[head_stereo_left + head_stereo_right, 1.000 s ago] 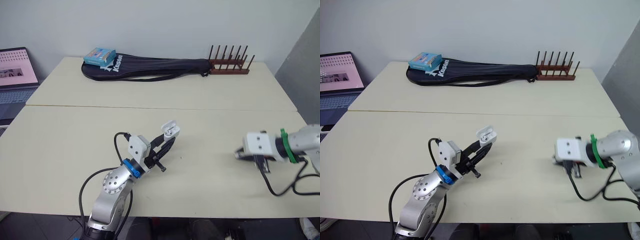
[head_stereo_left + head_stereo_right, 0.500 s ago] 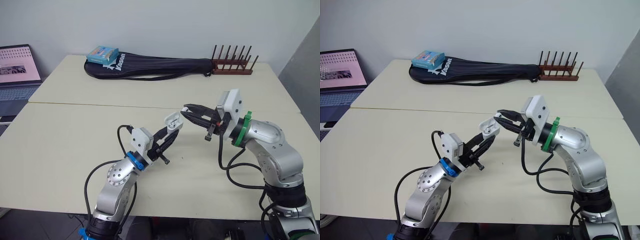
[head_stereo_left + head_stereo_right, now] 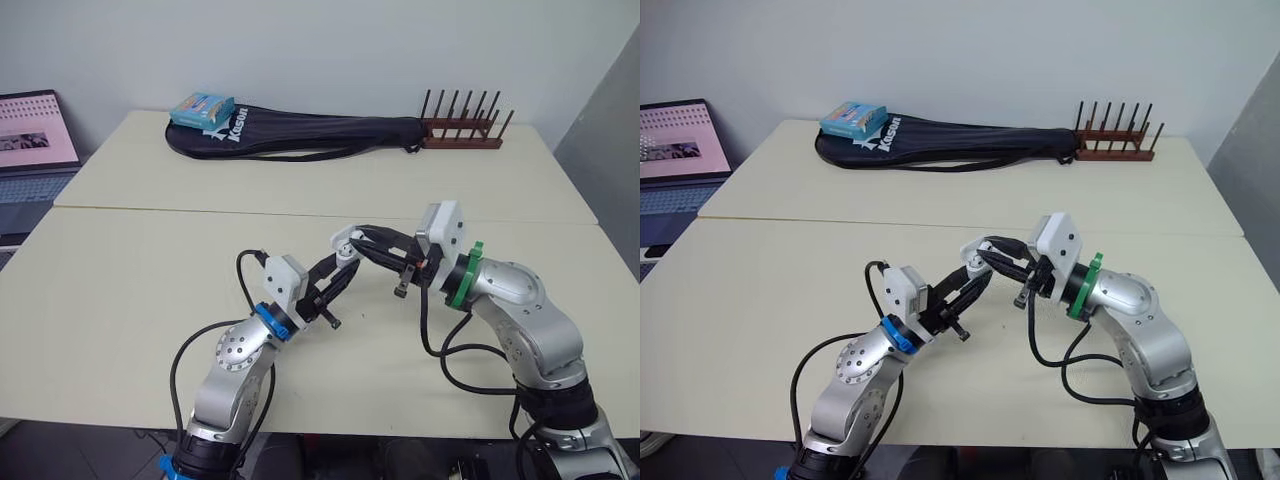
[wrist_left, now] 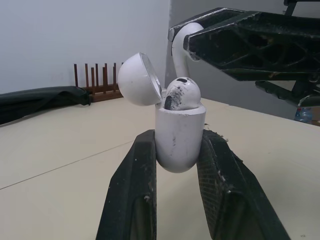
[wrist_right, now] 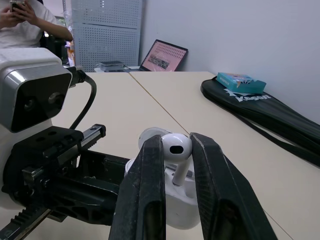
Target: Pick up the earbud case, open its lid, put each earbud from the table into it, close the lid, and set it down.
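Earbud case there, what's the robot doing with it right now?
The left gripper holds the case with its lid open. One earbud already sits inside. The right gripper pinches the second earbud just over the case's opening, stem pointing down, not yet seated. The lid is yet to be closed and the case set down on the table.

Left jaws clamp earbud case [image 3: 344,244] off table [image 3: 150,270] — right jaws at its top.
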